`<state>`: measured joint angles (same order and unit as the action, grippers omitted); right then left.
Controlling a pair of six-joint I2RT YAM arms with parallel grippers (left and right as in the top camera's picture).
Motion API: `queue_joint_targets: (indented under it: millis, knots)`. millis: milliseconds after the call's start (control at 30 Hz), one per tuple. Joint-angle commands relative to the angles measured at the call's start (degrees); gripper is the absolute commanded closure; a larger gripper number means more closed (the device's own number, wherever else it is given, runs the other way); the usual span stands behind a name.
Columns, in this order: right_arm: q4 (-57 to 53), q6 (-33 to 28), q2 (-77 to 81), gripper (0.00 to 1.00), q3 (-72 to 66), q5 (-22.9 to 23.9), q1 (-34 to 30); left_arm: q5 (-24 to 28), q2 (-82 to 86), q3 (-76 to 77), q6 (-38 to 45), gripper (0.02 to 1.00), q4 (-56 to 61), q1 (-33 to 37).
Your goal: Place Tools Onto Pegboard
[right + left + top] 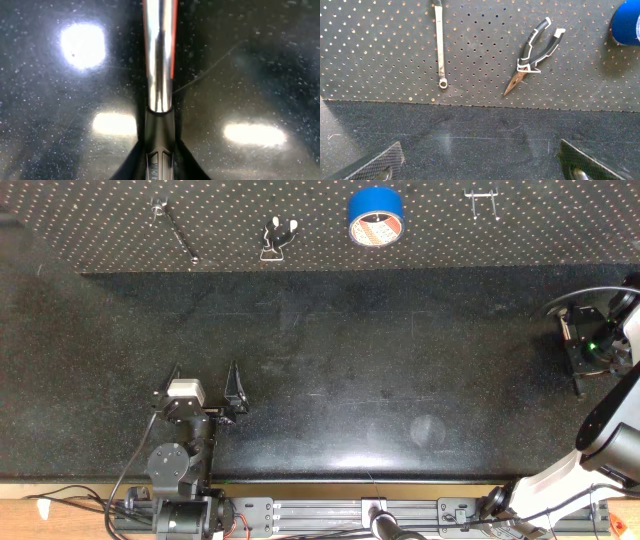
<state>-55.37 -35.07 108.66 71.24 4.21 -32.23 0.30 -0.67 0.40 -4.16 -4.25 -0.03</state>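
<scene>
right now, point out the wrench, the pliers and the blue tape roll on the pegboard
wrench (440,45), left wrist view, middle of its shaft
pliers (523,66), left wrist view, at the pivot
blue tape roll (372,202), top view, on its blue outer band

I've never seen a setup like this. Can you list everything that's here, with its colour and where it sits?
pegboard: one, dark with pale holes, along the table's far edge
wrench: one, silver, hanging on the pegboard, farthest left
pliers: one, black and white handles, hanging right of the wrench
tape roll: one, blue, on the pegboard right of the pliers
hooks: number hard to tell, silver, bare, on the pegboard right of the tape roll
table: one, black
metal tool: one, shiny with a red edge, in the right gripper
left gripper: one, black, open and holding nothing, over the table's front left
right gripper: one, black, shut on the metal tool, at the table's right end
</scene>
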Motion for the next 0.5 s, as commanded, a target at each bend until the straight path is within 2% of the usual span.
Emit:
queue_joint_targets:
  millis: [33,133,167,233,267,300,433,467,500]
  knots:
    - [0.5,-0.1,1.6,0.923,-0.2,-2.3,0.1,0.4,0.5,-0.1,0.0,0.025,-0.4,0.0]
    - [2.6,-0.2,0.3,0.925,-0.8,-3.8,0.1,0.4,0.5,-0.1,0.0,0.023,-0.4,0.0]
    - [3.8,-0.1,-0.8,0.930,-1.5,-6.0,0.0,0.4,0.5,-0.1,0.0,0.023,-0.4,0.0]
    - [5.2,1.0,-5.4,0.925,-3.3,-13.3,-0.2,0.4,0.5,-0.1,0.0,0.023,-0.4,0.0]
    - [5.8,4.5,-9.5,0.925,-4.1,-17.2,-0.6,0.4,0.5,-0.1,0.0,0.025,-0.4,0.0]
    - [5.8,7.3,-13.9,0.925,-4.5,-19.3,-0.7,0.4,0.5,-0.1,0.0,0.020,-0.4,0.0]
    - [6.7,14.3,-27.3,0.925,-4.7,-28.6,0.0,0.4,0.5,-0.1,0.0,0.023,-0.4,0.0]
    - [8.3,18.6,-32.4,0.925,-4.7,-29.6,2.3,0.4,0.5,-0.1,0.0,0.023,-0.4,0.0]
    - [9.2,20.2,-34.2,0.925,-4.7,-29.6,3.8,0.4,0.5,-0.1,0.0,0.023,-0.4,0.0]
